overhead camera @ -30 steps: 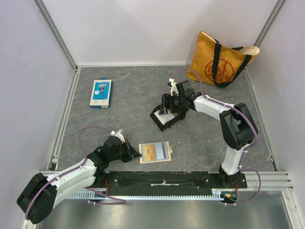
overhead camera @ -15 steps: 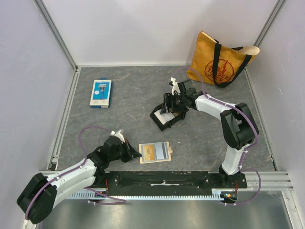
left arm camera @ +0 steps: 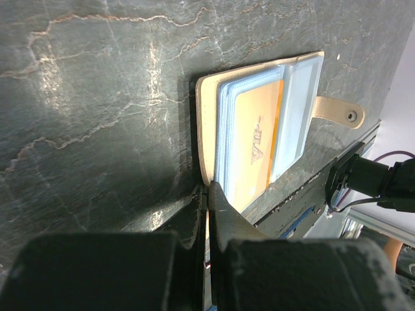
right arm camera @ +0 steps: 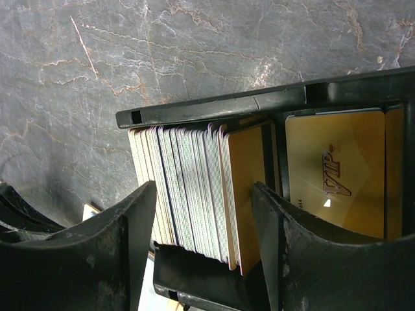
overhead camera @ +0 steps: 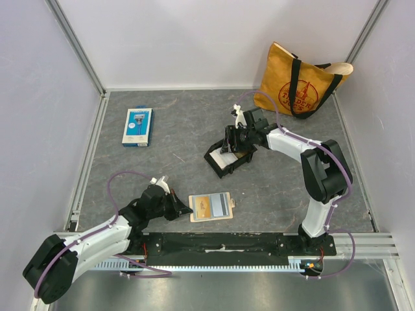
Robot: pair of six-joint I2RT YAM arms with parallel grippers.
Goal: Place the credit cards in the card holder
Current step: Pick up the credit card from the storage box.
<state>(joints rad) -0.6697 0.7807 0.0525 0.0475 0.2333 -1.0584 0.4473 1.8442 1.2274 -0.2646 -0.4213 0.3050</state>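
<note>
Credit cards [right arm camera: 188, 188], thin plastic rectangles packed on edge in a tight stack with pale edges and a gold face outermost, stood in one compartment of a small black rectangular plastic tray [right arm camera: 214, 107]. Another gold card marked VIP [right arm camera: 331, 175] lay flat in the compartment beside them. In the top view that tray [overhead camera: 214, 162] sat just past the middle of the grey stone-patterned worktop [overhead camera: 162, 168], toward 1 o'clock.

The right tool [right arm camera: 201, 201] was released, its jaws apart on either side of the stack. Whether the pads touched the cards could not be told.

The flat tan wallet-like card holder [overhead camera: 211, 207] lay open at 6 o'clock, near the front edge, well apart from the tray. A gold VIP card [left arm camera: 253, 149] sat in its clear sleeves, and its small side tab [left arm camera: 337, 111] pointed away from the left arm.

The left tool [left arm camera: 209, 191] was clenched shut, its tips pinching the holder's near edge at 9 o'clock of the holder.

A blue-and-white flat retail package [overhead camera: 137, 126] lay at 10 o'clock. A yellow tote bag with black handles [overhead camera: 301, 81] leaned in the corner at 1 o'clock.
</note>
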